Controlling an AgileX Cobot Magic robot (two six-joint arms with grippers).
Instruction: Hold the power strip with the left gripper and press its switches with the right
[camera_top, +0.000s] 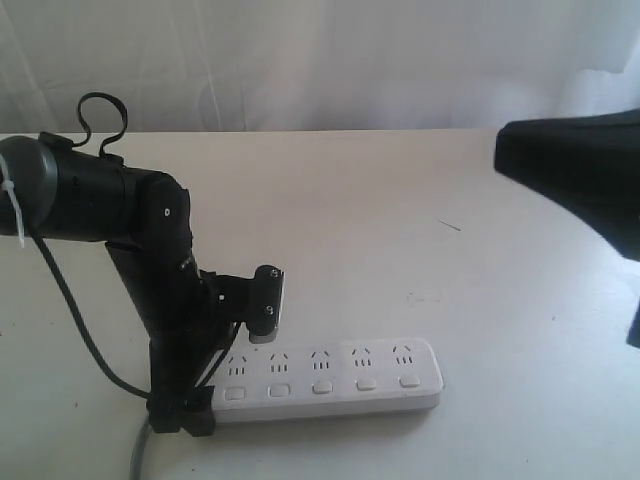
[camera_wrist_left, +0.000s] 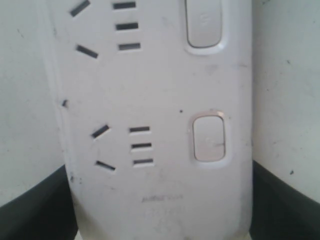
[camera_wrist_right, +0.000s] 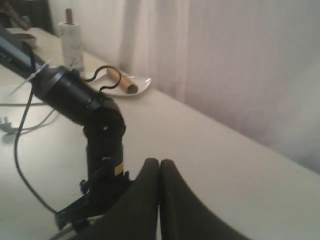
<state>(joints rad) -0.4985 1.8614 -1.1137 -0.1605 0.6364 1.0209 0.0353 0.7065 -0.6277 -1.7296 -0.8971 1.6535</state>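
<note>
Two jaws of my black right claw (camera_wrist_right: 159, 170) sit together at upper right, well apart from the long white plastic power strip (camera_top: 430, 374) lying left-right, lower centre; my black grey-padded left gripper (camera_top: 228, 360) clamps its left end.

What the views do not show in full

The cord end of the power strip (camera_top: 340, 385) is covered by the near jaw of the left gripper (camera_top: 225, 380), and the grey cord (camera_top: 140, 452) leaves the picture at the bottom edge. In the left wrist view the strip is cut off after two socket groups. The switch (camera_wrist_left: 204, 25) farther from the jaws shows only in part, and the printed mark (camera_wrist_left: 161, 199) near the jaws is too blurred to read. The jaws of the right gripper (camera_wrist_right: 159, 165) are cut off at their base. Far beyond them a plate (camera_wrist_right: 125, 86) carries something brown, too blurred to name.
</note>
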